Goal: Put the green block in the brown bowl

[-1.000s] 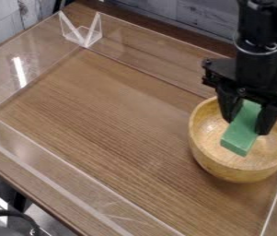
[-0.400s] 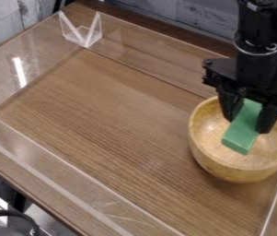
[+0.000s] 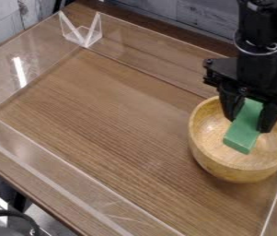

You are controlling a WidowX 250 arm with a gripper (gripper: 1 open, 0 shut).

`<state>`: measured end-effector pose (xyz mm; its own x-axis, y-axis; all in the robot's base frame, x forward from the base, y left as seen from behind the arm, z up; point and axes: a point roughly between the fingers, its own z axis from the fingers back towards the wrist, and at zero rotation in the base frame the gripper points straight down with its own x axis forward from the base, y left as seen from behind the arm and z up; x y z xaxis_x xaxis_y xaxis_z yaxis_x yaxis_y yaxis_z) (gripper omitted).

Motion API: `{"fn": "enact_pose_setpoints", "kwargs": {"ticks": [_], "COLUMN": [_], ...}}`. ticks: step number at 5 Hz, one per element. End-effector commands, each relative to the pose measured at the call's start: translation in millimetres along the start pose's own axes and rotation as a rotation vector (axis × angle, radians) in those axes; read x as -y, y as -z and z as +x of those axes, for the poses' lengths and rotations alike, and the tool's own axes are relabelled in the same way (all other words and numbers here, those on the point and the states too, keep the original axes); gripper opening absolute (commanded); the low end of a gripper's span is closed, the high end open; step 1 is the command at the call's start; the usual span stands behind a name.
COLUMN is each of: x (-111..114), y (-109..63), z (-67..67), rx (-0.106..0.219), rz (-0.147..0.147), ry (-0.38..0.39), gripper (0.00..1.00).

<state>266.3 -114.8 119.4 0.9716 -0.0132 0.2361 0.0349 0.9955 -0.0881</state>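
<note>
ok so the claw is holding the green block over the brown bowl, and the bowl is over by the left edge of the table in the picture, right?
Not quite: the camera view shows the brown bowl near the right edge of the picture, not the left. The claw does have the green block over it.

My view is evenly and fairly brightly lit, with a soft sheen on the table [image 3: 98,115]. Inside the bowl [image 3: 214,159], shading stays gentle. Fine detail looks soft and grainy to me, and my black gripper [image 3: 244,122] loses detail in its darkest parts.
</note>
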Motion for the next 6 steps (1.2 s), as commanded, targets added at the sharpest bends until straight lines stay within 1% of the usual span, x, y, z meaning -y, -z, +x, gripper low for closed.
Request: {"fn": "enact_pose_setpoints", "kwargs": {"ticks": [1, 6], "x": [0.2, -1.9], "y": [-8.0, -7.3], "z": [7.4, 11.0], "rx": [0.039, 0.047], "rz": [-0.011, -0.013], "ry": [-0.006, -0.024], "gripper": [0.00, 0.00]}}
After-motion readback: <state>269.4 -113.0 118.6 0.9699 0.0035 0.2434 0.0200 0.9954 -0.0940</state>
